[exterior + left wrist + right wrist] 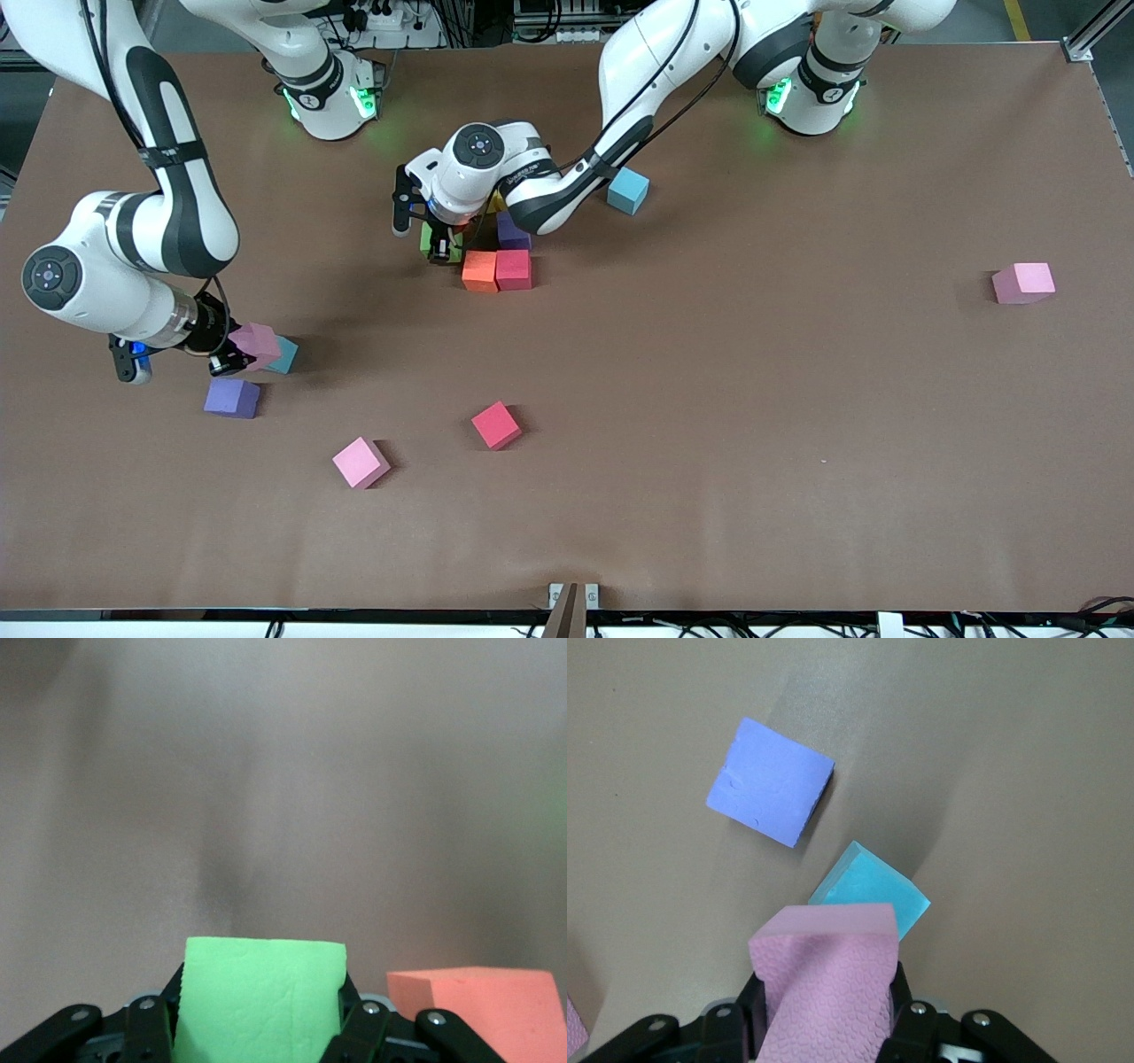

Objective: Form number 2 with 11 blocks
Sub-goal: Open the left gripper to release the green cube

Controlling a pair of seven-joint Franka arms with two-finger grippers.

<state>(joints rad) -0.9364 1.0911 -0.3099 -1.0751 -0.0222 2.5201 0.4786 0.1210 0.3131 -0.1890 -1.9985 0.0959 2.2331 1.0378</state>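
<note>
My left gripper (440, 246) (263, 1020) is shut on a green block (436, 239) (261, 997), low beside a mid-table cluster of touching blocks: orange (479, 271) (474, 1005), red (513, 269) and purple (512, 232). A yellow block (496, 204) is mostly hidden under the arm. A whole number 2 is not in view. My right gripper (237, 354) (824, 1014) is shut on a tilted pink block (256, 344) (824, 979), well above the table, with a teal block (286, 355) (873, 895) lower down beside it.
Loose blocks lie around: purple (232, 398) (771, 781) near the right gripper, pink (361, 462) and red (496, 424) nearer the front camera, light blue (627, 190) beside the left arm's forearm, and pink (1023, 283) toward the left arm's end of the brown table (753, 443).
</note>
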